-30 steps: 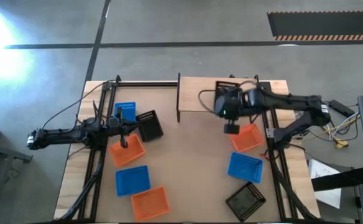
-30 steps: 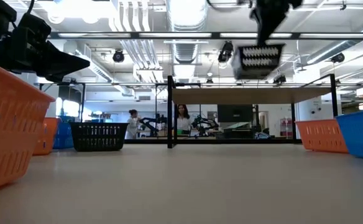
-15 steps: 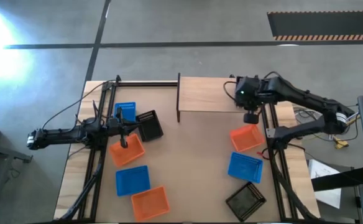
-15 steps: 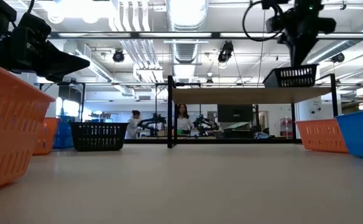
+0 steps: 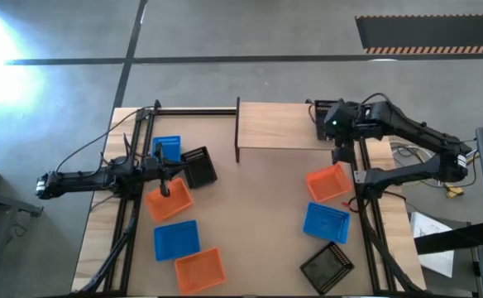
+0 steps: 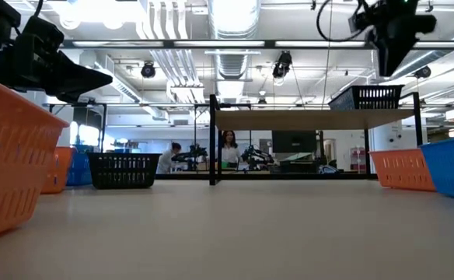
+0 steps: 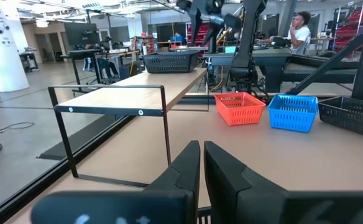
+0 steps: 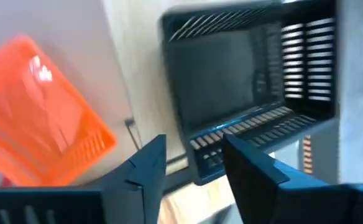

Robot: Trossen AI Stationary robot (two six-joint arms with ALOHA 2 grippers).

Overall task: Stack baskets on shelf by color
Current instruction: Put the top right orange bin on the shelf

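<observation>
- The large light-wood tabletop (image 5: 250, 207) carries both dark arms and the scattered baskets.
- The low light-wood plank shelf with a thin dark metal frame (image 5: 279, 126) stands at the table's far edge, right of centre.
- A black perforated plastic basket (image 6: 365, 97) sits upright on the shelf's right end.
- The right gripper (image 8: 191, 163) hovers just above that black basket, fingers parted and holding nothing.
- The left gripper (image 7: 201, 163) waits over the left side of the table, fingers pressed together and empty.
- On the left lie a blue mesh basket (image 5: 167, 149), a second black basket (image 5: 198, 168), an orange basket (image 5: 169, 201), another blue one (image 5: 177, 239) and another orange one (image 5: 199, 270).
- On the right, near the shelf, lie an orange basket (image 5: 327, 183), then a blue basket (image 5: 325, 222), and nearest a black basket (image 5: 326, 266).
</observation>
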